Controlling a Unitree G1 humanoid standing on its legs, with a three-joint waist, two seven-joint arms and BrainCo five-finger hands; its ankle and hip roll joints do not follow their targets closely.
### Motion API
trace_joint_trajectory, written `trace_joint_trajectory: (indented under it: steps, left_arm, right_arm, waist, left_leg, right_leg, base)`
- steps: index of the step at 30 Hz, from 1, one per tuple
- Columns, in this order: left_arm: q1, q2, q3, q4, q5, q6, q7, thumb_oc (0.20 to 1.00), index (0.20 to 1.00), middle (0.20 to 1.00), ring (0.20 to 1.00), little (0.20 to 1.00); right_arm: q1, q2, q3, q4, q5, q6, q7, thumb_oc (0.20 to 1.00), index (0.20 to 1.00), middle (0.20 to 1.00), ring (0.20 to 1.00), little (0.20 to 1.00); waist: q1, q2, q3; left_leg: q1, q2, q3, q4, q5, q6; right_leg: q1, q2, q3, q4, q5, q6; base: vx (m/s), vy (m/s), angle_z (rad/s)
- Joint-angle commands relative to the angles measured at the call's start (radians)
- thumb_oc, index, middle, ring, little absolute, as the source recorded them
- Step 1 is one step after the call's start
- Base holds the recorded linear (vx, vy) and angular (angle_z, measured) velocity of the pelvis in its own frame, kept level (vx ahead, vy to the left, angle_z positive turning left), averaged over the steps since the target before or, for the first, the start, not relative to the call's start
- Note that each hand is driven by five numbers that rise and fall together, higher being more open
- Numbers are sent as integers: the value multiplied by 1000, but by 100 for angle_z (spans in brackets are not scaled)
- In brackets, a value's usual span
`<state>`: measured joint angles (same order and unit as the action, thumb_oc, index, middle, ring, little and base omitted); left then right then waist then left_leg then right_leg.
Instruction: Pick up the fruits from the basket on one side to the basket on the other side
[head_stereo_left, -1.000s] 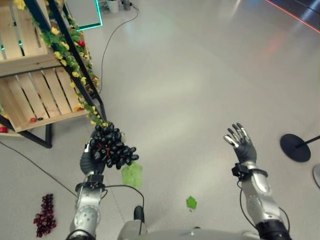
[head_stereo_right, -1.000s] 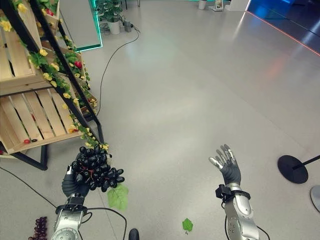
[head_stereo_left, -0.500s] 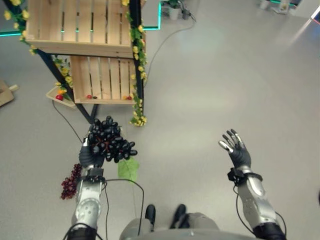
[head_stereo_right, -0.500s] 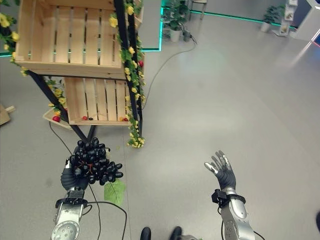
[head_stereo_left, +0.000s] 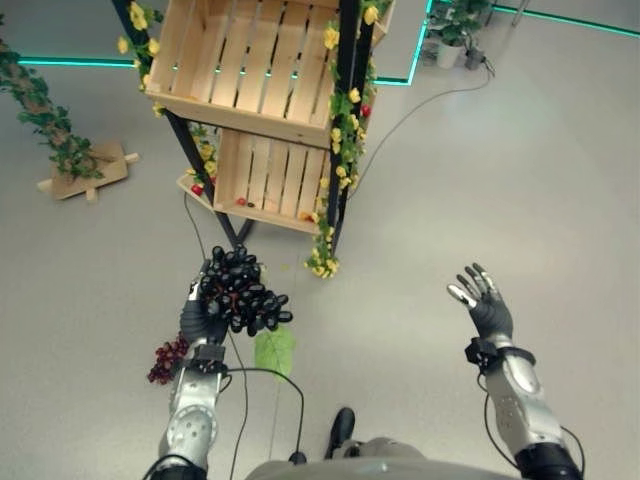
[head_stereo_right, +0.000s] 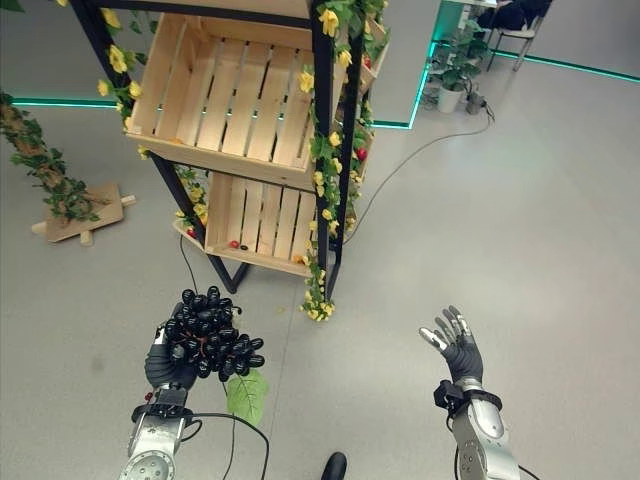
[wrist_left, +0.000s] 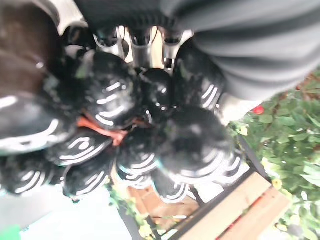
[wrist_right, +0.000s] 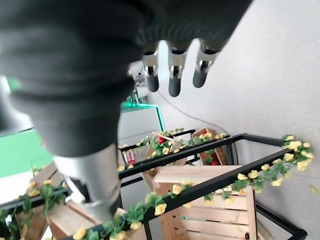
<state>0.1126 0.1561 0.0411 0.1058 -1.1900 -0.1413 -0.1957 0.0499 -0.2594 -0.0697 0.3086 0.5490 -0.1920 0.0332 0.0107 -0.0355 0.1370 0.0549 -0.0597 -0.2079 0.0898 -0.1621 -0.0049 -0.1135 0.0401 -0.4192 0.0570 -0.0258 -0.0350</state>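
My left hand (head_stereo_left: 200, 318) is shut on a bunch of black grapes (head_stereo_left: 243, 295), held up in front of the wooden crate rack (head_stereo_left: 262, 75); the bunch (wrist_left: 140, 135) sits close against the fingers in the left wrist view. A green leaf (head_stereo_left: 274, 350) hangs under the bunch. My right hand (head_stereo_left: 487, 305) is raised at the right, open, palm facing inward and holding nothing. The upper crate (head_stereo_right: 235, 95) and the lower crate (head_stereo_right: 265, 220) stand tilted on the rack, a few small red fruits in the lower one. A dark red grape bunch (head_stereo_left: 167, 360) lies on the floor by my left arm.
The black frame (head_stereo_left: 345, 130) of the rack carries vines with yellow flowers. A vine-wrapped post on a wooden base (head_stereo_left: 88, 172) stands at the left. A cable (head_stereo_left: 430, 95) runs over the grey floor towards potted plants (head_stereo_left: 455, 30) at the back right.
The camera has swung, so the crate rack now stands straight ahead and nearer the centre. My left hand still holds the black grapes, and my right hand stays raised and open.
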Motion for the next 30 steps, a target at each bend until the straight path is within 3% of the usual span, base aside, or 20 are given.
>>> trace_joint_trajectory:
  steps: [1, 2, 3, 4, 5, 7, 8, 9, 10, 11, 12, 13, 14, 18, 19, 22, 26, 28, 29, 30]
  left_arm:
    - [-60, 14, -4, -62, 25, -40, -33, 200, 200, 200, 200, 200]
    - [-61, 14, -4, -62, 25, -40, -33, 200, 200, 200, 200, 200]
    - [-70, 11, -13, -63, 24, -43, -34, 200, 200, 200, 200, 200]
    - [-77, 10, -18, -65, 22, -47, -33, 200, 200, 200, 200, 200]
    - [-78, 10, -19, -65, 22, -47, -33, 200, 200, 200, 200, 200]
    - [-85, 2, -18, -65, 11, -51, -27, 200, 200, 200, 200, 200]
    - [-94, -3, -18, -61, 5, -50, -17, 200, 200, 200, 200, 200]
    - [-94, -3, -18, -60, 5, -50, -17, 200, 200, 200, 200, 200]
    - [-99, -1, -16, -54, 8, -49, -13, 200, 200, 200, 200, 200]
    - [-96, -3, -15, -50, 18, -49, -10, 200, 200, 200, 200, 200]
    - [-95, -3, -15, -50, 19, -49, -10, 200, 200, 200, 200, 200]
    - [-93, -4, -12, -46, 23, -54, -9, 200, 200, 200, 200, 200]
    - [-84, -7, -9, -47, 26, -60, -11, 200, 200, 200, 200, 200]
    - [-69, 0, 26, -47, 26, -71, -12, 200, 200, 200, 200, 200]
    - [-65, 14, 43, -57, 33, -76, -10, 200, 200, 200, 200, 200]
    - [-63, 38, 60, -69, 37, -74, -14, 200, 200, 200, 200, 200]
    - [-79, 48, 64, -69, 41, -80, -24, 200, 200, 200, 200, 200]
    - [-79, 57, 70, -76, 46, -84, -28, 200, 200, 200, 200, 200]
    - [-80, 65, 70, -78, 50, -85, -26, 200, 200, 200, 200, 200]
    - [-79, 65, 70, -78, 50, -85, -26, 200, 200, 200, 200, 200]
  right_arm:
    - [-1, -44, -37, -69, -12, -51, -8, 1000, 1000, 1000, 1000, 1000]
    - [-1, -44, -38, -69, -12, -51, -8, 1000, 1000, 1000, 1000, 1000]
    - [-1, -61, -42, -73, -15, -53, -11, 1000, 1000, 1000, 1000, 1000]
    - [-2, -67, -45, -77, -13, -57, -13, 1000, 1000, 1000, 1000, 1000]
    - [-3, -67, -45, -77, -13, -57, -13, 1000, 1000, 1000, 1000, 1000]
    - [-4, -76, -51, -83, -24, -57, -21, 1000, 1000, 1000, 1000, 1000]
    - [-4, -72, -61, -88, -19, -54, -29, 1000, 1000, 1000, 1000, 1000]
    - [-4, -71, -61, -88, -19, -54, -29, 1000, 1000, 1000, 1000, 1000]
    - [-4, -72, -67, -90, -25, -53, -36, 1000, 1000, 1000, 1000, 1000]
    - [-10, -70, -61, -84, -30, -54, -40, 1000, 1000, 1000, 1000, 1000]
    - [-10, -70, -61, -84, -30, -54, -40, 1000, 1000, 1000, 1000, 1000]
    - [-19, -71, -54, -78, -34, -58, -43, 1000, 1000, 1000, 1000, 1000]
    - [-40, -79, -43, -59, -42, -59, -49, 1000, 1000, 1000, 1000, 1000]
    - [-66, -68, -21, -56, -36, -60, -39, 1000, 1000, 1000, 1000, 1000]
    - [-72, -53, -7, -64, -42, -59, -36, 1000, 1000, 1000, 1000, 1000]
    - [-99, -48, 10, -67, -42, -53, -31, 1000, 1000, 1000, 1000, 1000]
    - [-147, -39, 27, -61, -39, -56, -34, 1000, 1000, 1000, 1000, 1000]
    - [-153, -31, 24, -63, -36, -54, -31, 1000, 1000, 1000, 1000, 1000]
    - [-154, -29, 26, -64, -40, -54, -30, 1000, 1000, 1000, 1000, 1000]
    - [-154, -29, 26, -65, -40, -54, -31, 1000, 1000, 1000, 1000, 1000]
  waist:
    - [-7, 18, -29]
    - [-12, 14, -32]
    - [-6, 14, -4]
    - [-7, 8, 10]
    - [-10, 5, 7]
    - [-12, -12, 24]
    - [-10, -19, 19]
    - [-5, -19, 19]
    - [2, -21, 14]
    - [20, -9, 3]
    - [21, -11, 4]
    - [34, -5, 4]
    - [53, -9, 9]
    - [78, -5, 5]
    - [89, -12, -7]
    - [111, -32, -8]
    - [124, -42, -13]
    - [119, -32, -33]
    - [120, -23, -41]
    - [120, -22, -44]
  left_leg:
    - [25, -42, 21, 130, 176, -103]
    - [19, -47, 17, 129, 184, -101]
    - [-59, -48, 54, 292, 240, -154]
    - [-99, -48, 84, 357, 256, -166]
    - [-105, -54, 82, 354, 264, -164]
    - [-170, -41, 153, 426, 254, -158]
    - [-227, 5, 205, 333, 195, -117]
    - [-225, 7, 209, 333, 190, -116]
    - [-243, 30, 239, 228, 160, -92]
    - [-260, 47, 193, 62, 197, -74]
    - [-247, 46, 195, 40, 208, -75]
    - [-287, 73, 160, -40, 260, -83]
    - [-318, 111, 129, -127, 314, -112]
    - [-289, 156, 170, -152, 349, -127]
    - [-276, 166, 209, -155, 347, -120]
    - [-277, 157, 228, -128, 316, -95]
    - [-321, 116, 275, -60, 255, -63]
    - [-332, 85, 280, -44, 222, -41]
    - [-336, 87, 277, -42, 215, -39]
    - [-340, 88, 277, -41, 214, -39]
  right_leg:
    - [75, -146, 9, -17, 80, 143]
    - [70, -152, 5, -19, 83, 144]
    - [112, -163, 20, -20, 61, 127]
    - [129, -171, 23, -24, 58, 121]
    - [125, -177, 20, -25, 61, 123]
    - [153, -193, 25, -42, 56, 116]
    - [176, -206, 27, -77, 56, 128]
    - [178, -204, 31, -81, 57, 128]
    - [194, -207, 36, -103, 60, 141]
    - [204, -191, 60, -115, 57, 156]
    - [206, -193, 62, -116, 56, 156]
    - [218, -186, 81, -125, 50, 165]
    - [243, -191, 109, -136, 47, 172]
    - [253, -180, 142, -144, 39, 184]
    - [232, -189, 141, -144, 44, 194]
    - [185, -209, 181, -144, 56, 209]
    - [117, -277, 182, -144, 97, 250]
    - [54, -348, 187, -144, 206, 285]
    - [26, -376, 183, -144, 240, 294]
    - [22, -375, 183, -144, 241, 294]
  base:
    - [81, -42, 23]
    - [136, -55, 21]
    - [57, -27, 42]
    - [60, -27, 38]
    - [27, -49, 25]
    - [111, -56, 5]
    - [162, -20, 10]
    - [219, 28, 17]
    - [275, 110, 15]
    - [272, 103, 8]
    - [272, 151, -9]
    - [243, 154, -16]
    - [298, 215, -23]
    - [173, 198, -70]
    - [80, 170, -78]
    - [43, 243, -68]
    - [27, 372, -30]
    - [78, 402, -20]
    - [35, 153, -29]
    - [71, 254, -16]
